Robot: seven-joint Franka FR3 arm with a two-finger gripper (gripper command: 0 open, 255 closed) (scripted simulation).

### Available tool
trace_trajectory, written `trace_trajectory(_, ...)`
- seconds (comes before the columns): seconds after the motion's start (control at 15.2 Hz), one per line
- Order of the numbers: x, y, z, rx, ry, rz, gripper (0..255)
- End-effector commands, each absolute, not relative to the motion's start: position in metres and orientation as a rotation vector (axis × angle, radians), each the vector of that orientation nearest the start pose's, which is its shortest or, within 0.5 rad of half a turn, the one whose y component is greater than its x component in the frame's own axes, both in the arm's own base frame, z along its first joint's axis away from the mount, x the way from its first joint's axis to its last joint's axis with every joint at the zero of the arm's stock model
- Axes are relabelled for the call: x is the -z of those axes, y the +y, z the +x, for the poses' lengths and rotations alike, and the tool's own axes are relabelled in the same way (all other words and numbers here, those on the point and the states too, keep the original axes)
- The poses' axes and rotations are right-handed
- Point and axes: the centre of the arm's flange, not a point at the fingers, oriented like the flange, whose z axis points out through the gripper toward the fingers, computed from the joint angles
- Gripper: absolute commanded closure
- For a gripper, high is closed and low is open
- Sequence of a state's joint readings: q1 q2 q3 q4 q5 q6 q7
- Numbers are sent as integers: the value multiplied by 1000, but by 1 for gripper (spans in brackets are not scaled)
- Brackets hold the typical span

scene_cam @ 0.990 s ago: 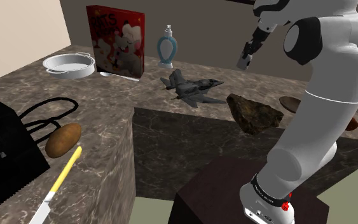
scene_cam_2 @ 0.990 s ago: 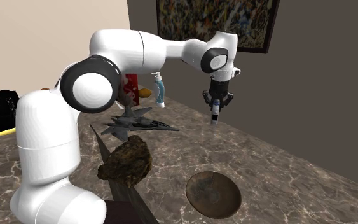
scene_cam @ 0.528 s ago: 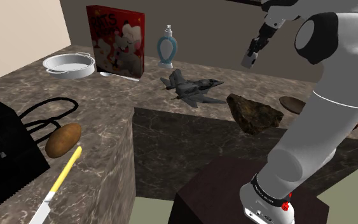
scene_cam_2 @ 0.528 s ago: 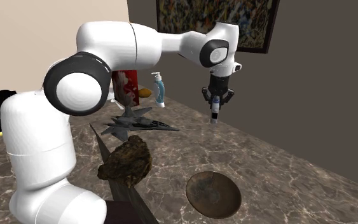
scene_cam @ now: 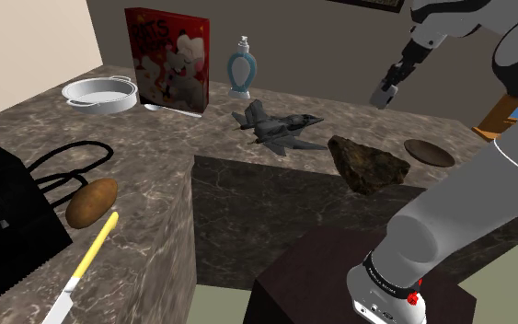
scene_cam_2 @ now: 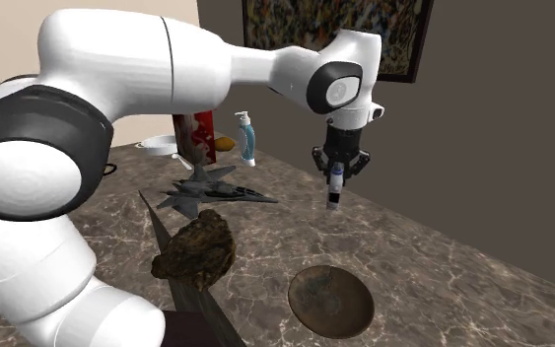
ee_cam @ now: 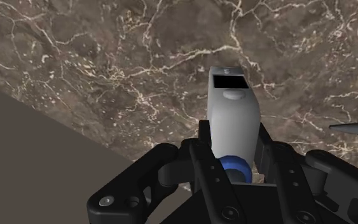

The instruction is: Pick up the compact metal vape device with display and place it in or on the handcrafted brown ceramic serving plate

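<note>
Grey vape [ee_cam: 234, 108]: hard, smooth, light, may slip, I think.
Gripper [ee_cam: 234, 145]: pinches the vape near its blue end.

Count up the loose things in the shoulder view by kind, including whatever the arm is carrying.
Kitchenware: 3 (pan, plate, knife)
Food: 2 (potato, cereal box)
Other: 5 (bottle, toy jet, rock, black bag, vape device)
Total: 10

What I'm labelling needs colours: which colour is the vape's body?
The vape is light grey, clearest in wrist view.
</note>
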State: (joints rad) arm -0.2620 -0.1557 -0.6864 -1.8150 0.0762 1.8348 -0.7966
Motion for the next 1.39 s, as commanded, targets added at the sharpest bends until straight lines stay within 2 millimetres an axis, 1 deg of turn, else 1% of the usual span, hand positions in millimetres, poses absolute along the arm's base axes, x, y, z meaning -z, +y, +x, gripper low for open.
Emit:
trace_trajectory(0.0,-596,-441,273,348,258,-3108,255)
trace_trajectory(1.06,-596,-411,64,348,258,-3108,255)
trace_trajectory(1.12,-596,-411,63,348,258,-3108,255)
trace_trajectory(1.32,-580,-411,63,348,258,-3108,255)
